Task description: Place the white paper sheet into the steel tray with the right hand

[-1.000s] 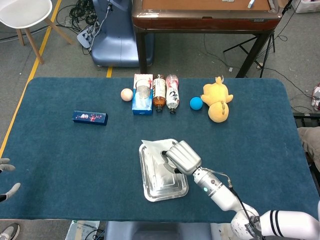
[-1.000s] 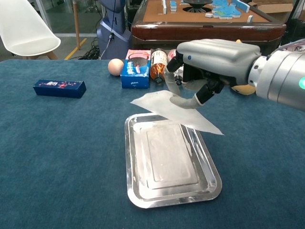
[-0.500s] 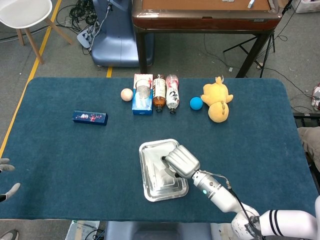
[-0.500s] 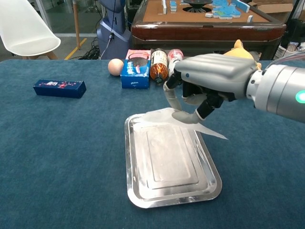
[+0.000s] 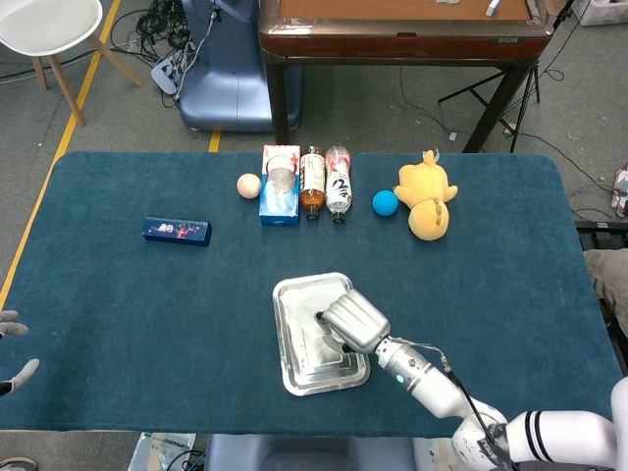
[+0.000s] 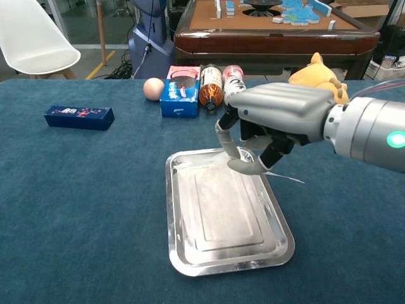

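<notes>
Where the blue-covered worktop (image 5: 147, 294) spans both views, the steel tray (image 6: 190, 253) is recorded near its front centre. Above the tray's far right corner the right hand (image 6: 272, 117) is held, its fingers (image 6: 243, 166) pinched on the white paper sheet (image 6: 285, 177). The sheet is seen edge-on, low over the tray, one corner jutting right past the rim. Of the left hand (image 5: 12, 351) only fingertips are seen at the left edge; they are partly spread.

head view: high, looking down, whole table (image 5: 118, 294) | chest view: low, close, forward | shared: steel tray (image 5: 291, 368)
</notes>
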Controlling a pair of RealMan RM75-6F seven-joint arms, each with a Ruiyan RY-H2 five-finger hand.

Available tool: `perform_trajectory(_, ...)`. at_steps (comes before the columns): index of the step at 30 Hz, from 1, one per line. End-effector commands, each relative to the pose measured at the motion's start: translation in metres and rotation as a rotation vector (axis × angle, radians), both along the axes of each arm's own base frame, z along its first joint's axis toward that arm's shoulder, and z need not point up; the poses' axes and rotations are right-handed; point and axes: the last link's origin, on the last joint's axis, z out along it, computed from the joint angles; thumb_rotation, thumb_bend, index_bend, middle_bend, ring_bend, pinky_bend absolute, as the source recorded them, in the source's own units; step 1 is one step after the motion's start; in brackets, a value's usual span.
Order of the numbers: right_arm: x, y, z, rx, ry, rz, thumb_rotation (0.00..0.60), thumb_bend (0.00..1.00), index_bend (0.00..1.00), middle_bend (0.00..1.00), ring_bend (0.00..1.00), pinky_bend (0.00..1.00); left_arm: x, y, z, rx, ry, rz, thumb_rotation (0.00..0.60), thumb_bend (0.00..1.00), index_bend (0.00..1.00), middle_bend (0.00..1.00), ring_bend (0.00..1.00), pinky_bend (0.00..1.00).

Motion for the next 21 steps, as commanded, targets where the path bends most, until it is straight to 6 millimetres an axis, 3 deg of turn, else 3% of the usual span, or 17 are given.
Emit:
perform_trajectory(1,0.001,0.0,-0.001,0.003,-0.008,-0.001,0.6,0.42,0.63,1.0,1.0,1.0,0.0,0.0,0.001,0.004,-0.001,0.0,0.6,0.16,0.44,0.32,0.34,0.59)
perform_trajectory(21,-0.004,0.003,-0.003,0.061,-0.017,-0.027,0.6,0.36,0.54,1.0,1.0,1.0,-0.005,-0.001,0.013,0.059,0.022,0.045,0.6,0.16,0.48,0.32,0.34,0.59)
